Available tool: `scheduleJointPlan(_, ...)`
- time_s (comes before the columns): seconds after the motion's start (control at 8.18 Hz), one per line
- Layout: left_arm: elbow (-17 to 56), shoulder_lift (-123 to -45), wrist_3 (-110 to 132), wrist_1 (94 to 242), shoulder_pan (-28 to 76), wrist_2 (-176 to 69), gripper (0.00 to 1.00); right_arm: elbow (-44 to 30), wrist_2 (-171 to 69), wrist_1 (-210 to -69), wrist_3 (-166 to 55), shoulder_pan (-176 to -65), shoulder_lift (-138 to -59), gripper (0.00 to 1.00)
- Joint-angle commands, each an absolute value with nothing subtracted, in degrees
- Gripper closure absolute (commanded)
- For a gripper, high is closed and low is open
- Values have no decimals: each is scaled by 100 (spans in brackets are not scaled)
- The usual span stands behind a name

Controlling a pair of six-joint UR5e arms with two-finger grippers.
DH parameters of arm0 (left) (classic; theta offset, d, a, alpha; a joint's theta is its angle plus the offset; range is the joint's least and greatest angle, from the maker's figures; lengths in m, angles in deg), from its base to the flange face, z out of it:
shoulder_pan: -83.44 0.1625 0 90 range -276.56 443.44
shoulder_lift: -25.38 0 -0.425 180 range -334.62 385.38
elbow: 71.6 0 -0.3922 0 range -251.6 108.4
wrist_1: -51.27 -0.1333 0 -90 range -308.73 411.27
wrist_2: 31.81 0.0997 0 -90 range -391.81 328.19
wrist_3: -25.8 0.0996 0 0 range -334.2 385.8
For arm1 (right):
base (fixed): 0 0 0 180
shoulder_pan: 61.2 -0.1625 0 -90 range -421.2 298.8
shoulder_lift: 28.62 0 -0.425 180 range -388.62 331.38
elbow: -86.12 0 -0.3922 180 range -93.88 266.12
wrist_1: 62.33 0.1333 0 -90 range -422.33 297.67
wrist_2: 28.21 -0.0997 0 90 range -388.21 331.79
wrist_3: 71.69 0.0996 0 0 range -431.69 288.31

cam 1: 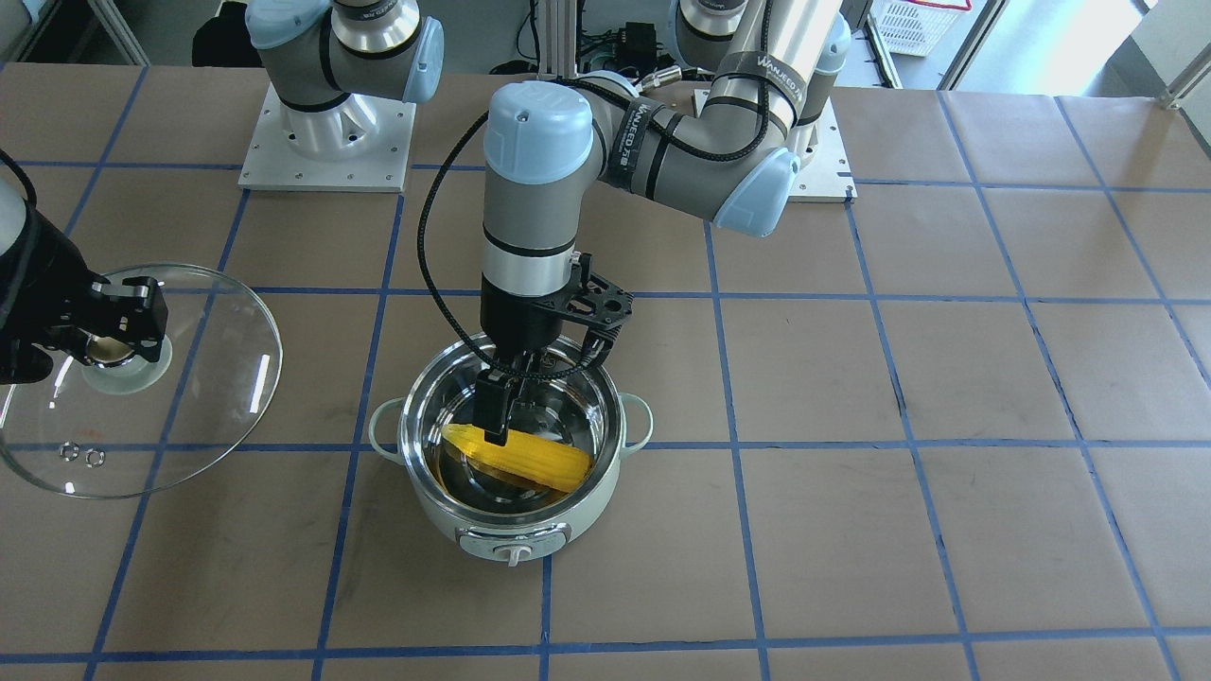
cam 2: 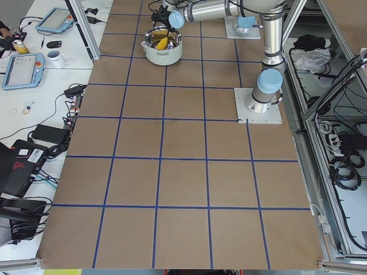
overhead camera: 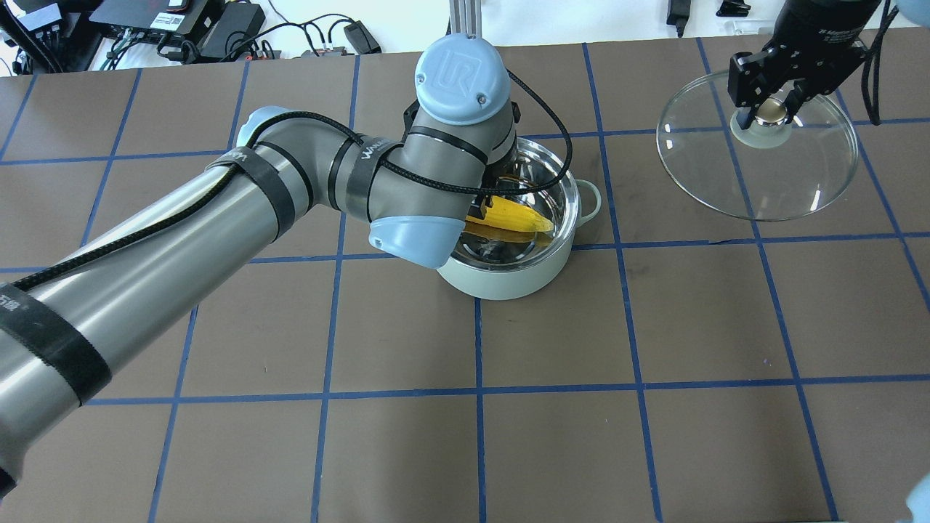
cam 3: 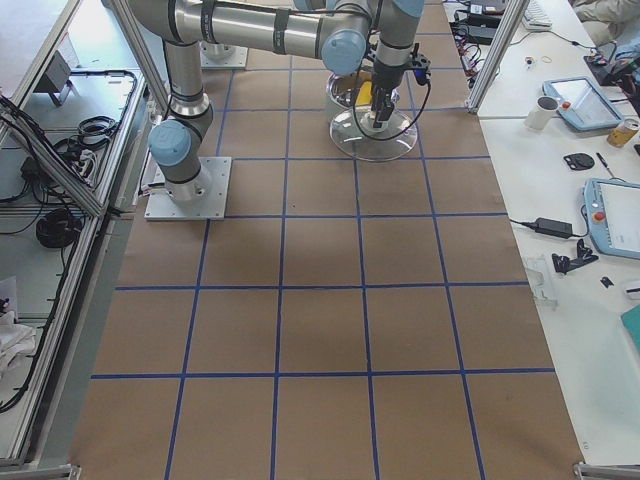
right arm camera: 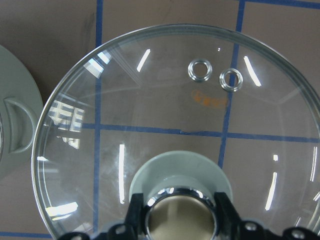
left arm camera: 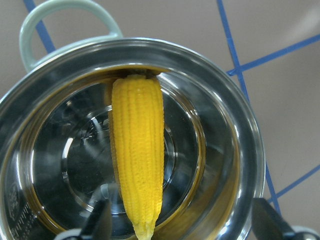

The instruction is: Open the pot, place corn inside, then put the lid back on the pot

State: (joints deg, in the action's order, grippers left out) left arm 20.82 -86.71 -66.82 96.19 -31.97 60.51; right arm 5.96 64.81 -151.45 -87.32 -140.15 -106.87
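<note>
Corn (left arm camera: pixel 137 160) lies inside the pot (cam 1: pixel 492 530), blunt end against the steel wall near one loop handle (left arm camera: pixel 65 20), tapered end pointing across the bowl. I read the left gripper (left arm camera: pixel 182 227) as hanging directly above the pot mouth with jaws spread wide. Its fingers (left arm camera: pixel 100 222) stand on either side of the corn, clear of it in the left wrist view. The pot stands uncovered on the table (cam 1: pixel 851 530). The lid (overhead camera: pixel 785 181) is well apart from the pot, on the robot's right side. The right gripper (overhead camera: pixel 770 109) is clamped on the lid's knob (right arm camera: pixel 182 215). The lid's rim hangs well above the table.
</note>
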Motion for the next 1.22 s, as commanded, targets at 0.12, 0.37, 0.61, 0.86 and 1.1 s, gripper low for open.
scheduleJointPlan(0.12,2034,-8230,-3219,9758,-2681,5555,0,605,6469,-15137,-7946,-14494,-10720,100)
scheduleJointPlan(0.37,2025,-7923,-764,9776,-2056,5572,0,605,6469,-15224,-7086,-15160,-10668,100)
scheduleJointPlan(0.61,2025,-7607,624,10422,-1468,5599,0,605,6215,-15435,-6119,-15698,-10571,100)
scheduleJointPlan(0.86,2007,-7360,1739,11109,-844,5608,0,605,6022,-15908,-5572,-16085,-10334,100)
scheduleJointPlan(1.1,2007,-6965,2584,12003,-298,5616,0,614,5794,-16382,-5175,-16323,-10019,100)
